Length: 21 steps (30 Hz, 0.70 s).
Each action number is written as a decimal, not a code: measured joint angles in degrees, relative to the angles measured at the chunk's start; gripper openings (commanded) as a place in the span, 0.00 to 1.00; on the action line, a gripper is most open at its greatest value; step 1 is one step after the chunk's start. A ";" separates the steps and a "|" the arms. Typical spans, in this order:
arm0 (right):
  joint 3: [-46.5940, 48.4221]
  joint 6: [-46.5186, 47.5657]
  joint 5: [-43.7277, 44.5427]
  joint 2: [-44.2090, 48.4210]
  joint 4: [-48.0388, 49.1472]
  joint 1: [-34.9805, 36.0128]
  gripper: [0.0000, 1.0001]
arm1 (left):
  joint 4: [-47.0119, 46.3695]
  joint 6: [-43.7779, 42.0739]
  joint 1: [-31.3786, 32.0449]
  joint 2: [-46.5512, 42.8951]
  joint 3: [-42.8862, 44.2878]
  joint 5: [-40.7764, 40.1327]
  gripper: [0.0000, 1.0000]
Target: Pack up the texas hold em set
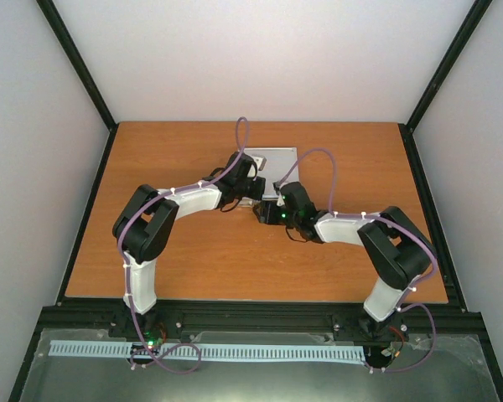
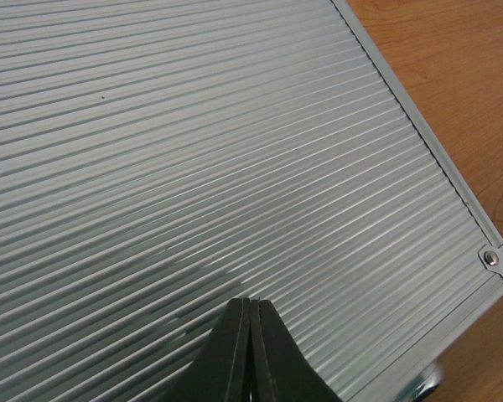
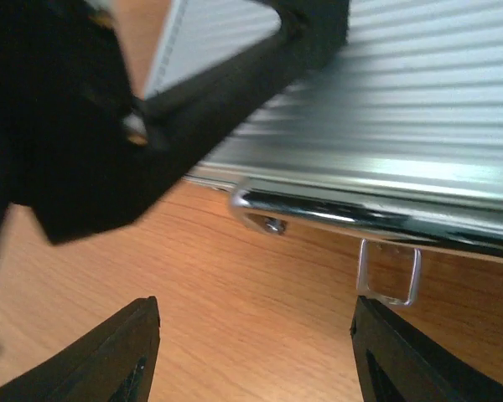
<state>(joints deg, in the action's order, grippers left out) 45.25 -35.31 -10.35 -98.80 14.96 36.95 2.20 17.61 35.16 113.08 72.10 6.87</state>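
Nearest the bases it's just the wooden table (image 1: 201, 260), orange-brown. From there the right arm (image 1: 386, 247) reaches toward 11 o'clock and the left arm (image 1: 151, 226) toward 1 o'clock. They meet at the ribbed aluminium case (image 1: 278, 157), which lies flat with its lid down at about 12 o'clock from the table's middle.

The right gripper (image 3: 251, 314) is low at the case's near edge, jaws wide with only table wood between them. Just past its fingertips there's a chrome bar (image 3: 344, 216) along the case's edge, with a little wire latch loop (image 3: 390, 272) hanging off it.

The left gripper (image 2: 250, 303) sits over the lid, fingers pinched fully together and holding nothing. Can't tell if it's actually touching. There's a rivet (image 2: 490, 258) at the lid's 4 o'clock corner.
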 measured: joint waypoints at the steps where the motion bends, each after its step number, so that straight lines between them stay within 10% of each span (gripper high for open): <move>1: 0.00 -0.22 -0.59 0.74 0.07 -0.13 0.64 | 0.00 0.00 0.00 0.00 0.00 0.00 0.01; 21: 0.87 0.81 0.98 -0.44 -2.69 -1.62 0.65 | -1.01 0.00 0.00 -0.11 -0.63 0.02 0.01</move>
<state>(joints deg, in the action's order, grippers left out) 46.13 -34.50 -9.37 -99.24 12.27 35.33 1.19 17.61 35.16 112.97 71.46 6.90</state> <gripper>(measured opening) 0.648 0.011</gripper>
